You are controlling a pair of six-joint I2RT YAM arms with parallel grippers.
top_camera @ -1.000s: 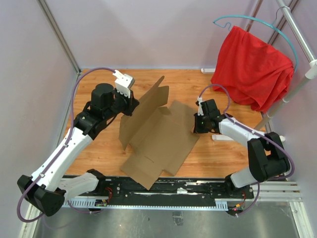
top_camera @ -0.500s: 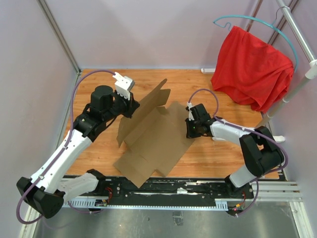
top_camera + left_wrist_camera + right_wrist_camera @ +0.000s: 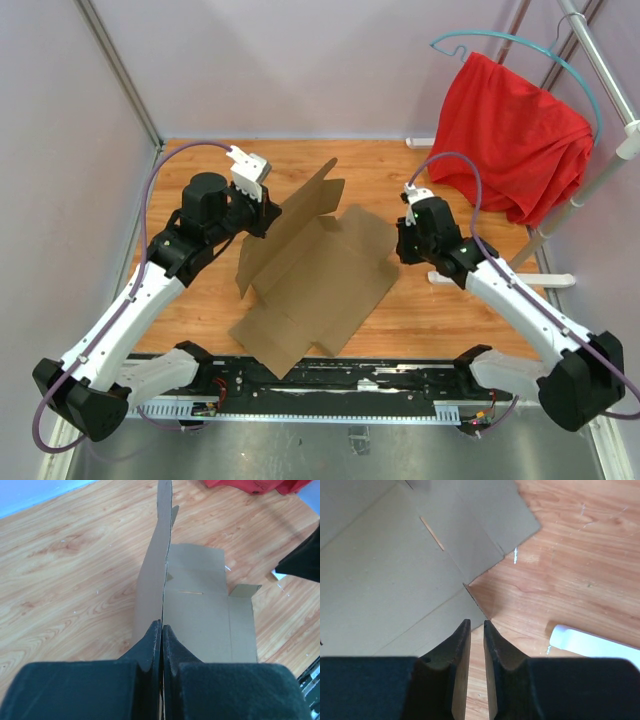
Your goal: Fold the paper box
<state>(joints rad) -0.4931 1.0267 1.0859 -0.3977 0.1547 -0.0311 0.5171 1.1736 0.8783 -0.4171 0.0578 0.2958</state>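
Pinching the raised left panel of the paper box (image 3: 318, 275), the left gripper (image 3: 162, 630) is holding it upright, jaws clamped on its edge; the rest of the sheet is lying flat mid-bench (image 3: 200, 290). Right gripper (image 3: 474, 630) is hovering just off the sheet's right edge, jaws narrow, gripping nothing. Red cloth (image 3: 510, 130) is hanging far right

No readable text, label, brand, number or sign appears in any view. The paper box (image 3: 315, 272) is plain, unprinted brown cardboard on every visible face. The red cloth (image 3: 508, 140) carries no visible tag or print. The arm housings and the rail at the near table edge show no legible markings.
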